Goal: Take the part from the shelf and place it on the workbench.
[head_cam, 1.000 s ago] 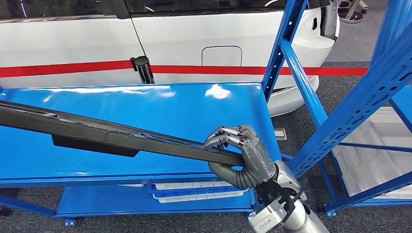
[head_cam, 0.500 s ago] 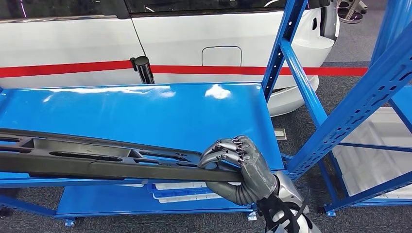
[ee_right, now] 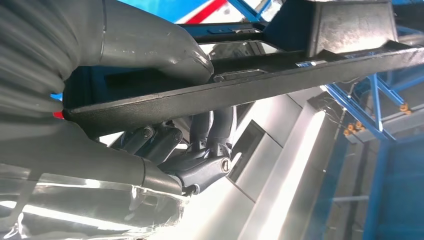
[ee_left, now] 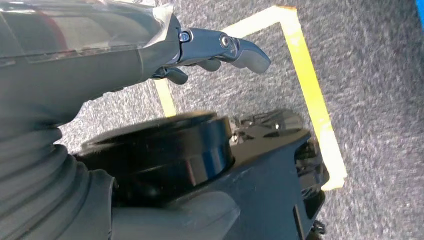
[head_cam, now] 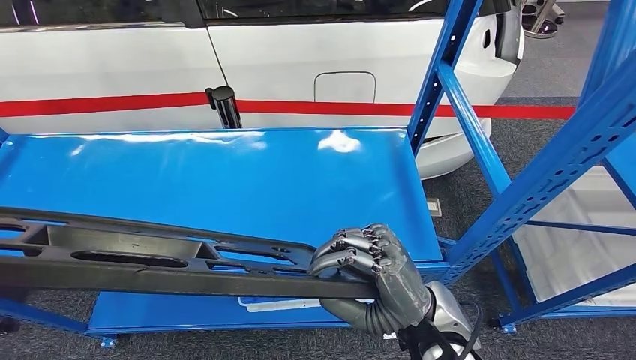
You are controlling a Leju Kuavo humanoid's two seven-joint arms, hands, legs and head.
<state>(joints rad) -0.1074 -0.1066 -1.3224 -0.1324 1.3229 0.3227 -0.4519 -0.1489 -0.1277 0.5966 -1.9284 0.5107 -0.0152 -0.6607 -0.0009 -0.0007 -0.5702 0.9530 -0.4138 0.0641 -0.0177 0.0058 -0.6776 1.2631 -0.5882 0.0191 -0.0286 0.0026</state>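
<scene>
Part (head_cam: 142, 262), long and black, is gripped by right hand (head_cam: 371, 274) fingers curled around its end.

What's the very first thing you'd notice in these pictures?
A long black part with cut-out holes stretches across the front of the head view, its end gripped by the robot's silver right hand. Beneath and behind it lies a shiny blue shelf, and beyond that a white car behind a red barrier belt.

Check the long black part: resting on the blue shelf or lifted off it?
Cannot tell. The right hand grips one end of the black part at the blue shelf's front edge; its far end runs out of frame.
</scene>
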